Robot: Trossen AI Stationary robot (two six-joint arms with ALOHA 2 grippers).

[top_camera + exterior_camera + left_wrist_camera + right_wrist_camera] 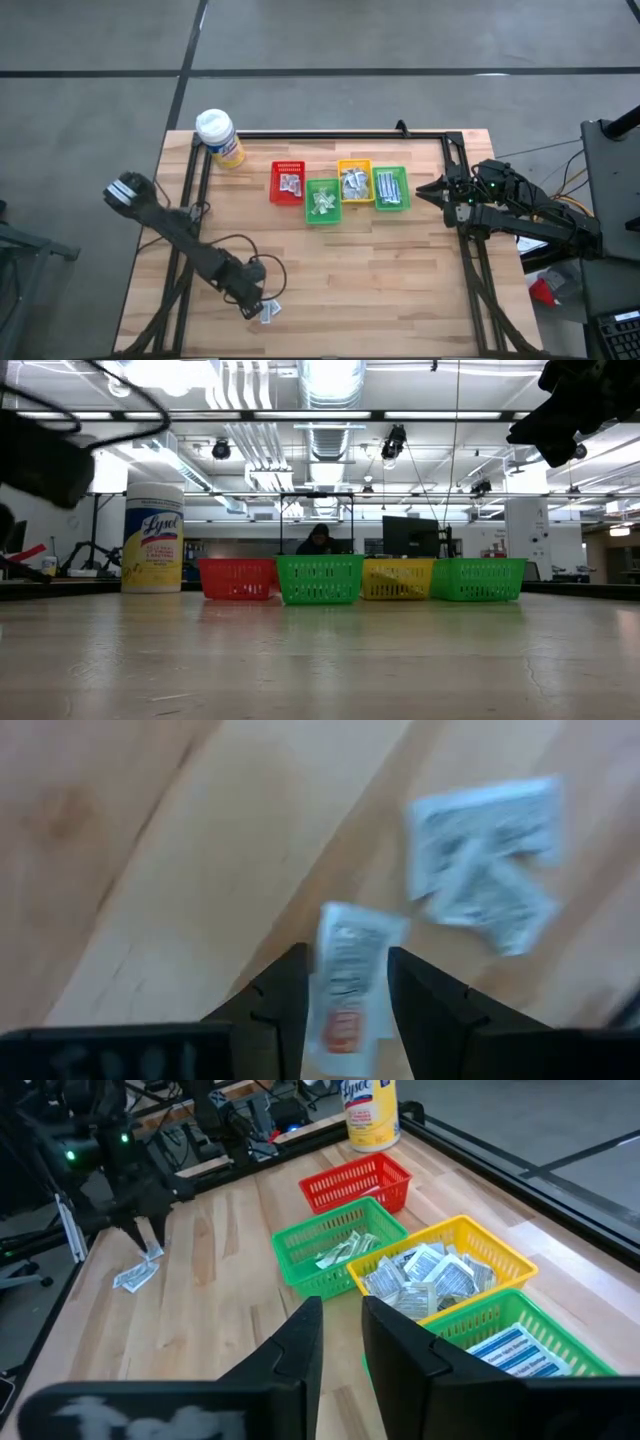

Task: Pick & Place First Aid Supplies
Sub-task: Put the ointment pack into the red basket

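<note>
Three first aid packets lie on the wooden table near its front edge, left of the middle (270,312). My left gripper (258,303) points down over them, open. In the left wrist view its fingers stand on either side of one white packet with a red mark (350,982), and the two other packets (488,850) lie just beyond. Four small bins hold more packets: red (288,183), green (322,201), yellow (355,182) and green (390,188). My right gripper (342,1342) waits raised at the table's right side, narrowly open, with nothing between its fingers. My left gripper comes at the red-marked packet from above with its fingers along the packet's two long sides (322,970). The packet lies flat on the table. I cannot tell whether the fingers touch it.
A yellow wipes canister with a white lid (218,137) stands at the far left corner. Black rails (330,133) frame the table along the far edge and both sides. Bare wood lies between the bins and the loose packets. A person sits far behind the table (320,540).
</note>
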